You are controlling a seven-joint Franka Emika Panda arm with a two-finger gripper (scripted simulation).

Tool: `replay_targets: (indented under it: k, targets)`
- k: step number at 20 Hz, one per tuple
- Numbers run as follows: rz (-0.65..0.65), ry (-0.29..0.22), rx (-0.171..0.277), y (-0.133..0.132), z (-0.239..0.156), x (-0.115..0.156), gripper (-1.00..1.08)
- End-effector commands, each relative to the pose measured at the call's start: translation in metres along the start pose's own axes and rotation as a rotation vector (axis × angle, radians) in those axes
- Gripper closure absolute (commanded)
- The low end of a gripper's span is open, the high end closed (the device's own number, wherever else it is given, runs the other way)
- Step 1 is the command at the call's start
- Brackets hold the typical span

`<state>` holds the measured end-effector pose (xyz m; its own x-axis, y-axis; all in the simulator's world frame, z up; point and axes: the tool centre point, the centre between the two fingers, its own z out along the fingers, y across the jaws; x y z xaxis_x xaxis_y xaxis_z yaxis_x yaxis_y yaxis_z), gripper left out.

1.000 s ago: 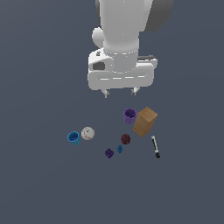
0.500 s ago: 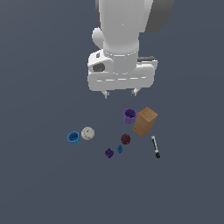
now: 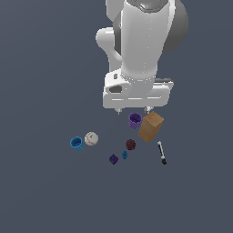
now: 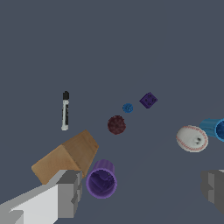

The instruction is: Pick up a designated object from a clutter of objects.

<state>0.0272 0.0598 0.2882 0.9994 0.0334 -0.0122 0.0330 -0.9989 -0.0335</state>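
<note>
the stick (image 3: 161, 152) lies flat on the desk (image 3: 45, 191) just beside the box (image 3: 151, 126), off to the exterior view's right of the wide-open, empty tool (image 3: 132, 110), its long axis pointing away from it.

Exterior view: arm (image 3: 141, 41) cut off at top edge; jaws mostly masked by the hand body. Wrist view: blue cup (image 4: 215, 128) cropped at right edge; brown box (image 4: 65, 156) partly hidden behind one finger (image 4: 65, 192).
</note>
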Motion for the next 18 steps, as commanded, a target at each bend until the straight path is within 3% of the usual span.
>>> replay_targets:
  k: [1,10,18]
  targets:
    - [0.004,0.0,-0.007,-0.012,0.017,0.01,-0.92]
    - [0.021,0.005,-0.029,-0.074,0.101,0.043,-0.92]
    - [0.032,0.01,-0.035,-0.129,0.177,0.053,-0.92]
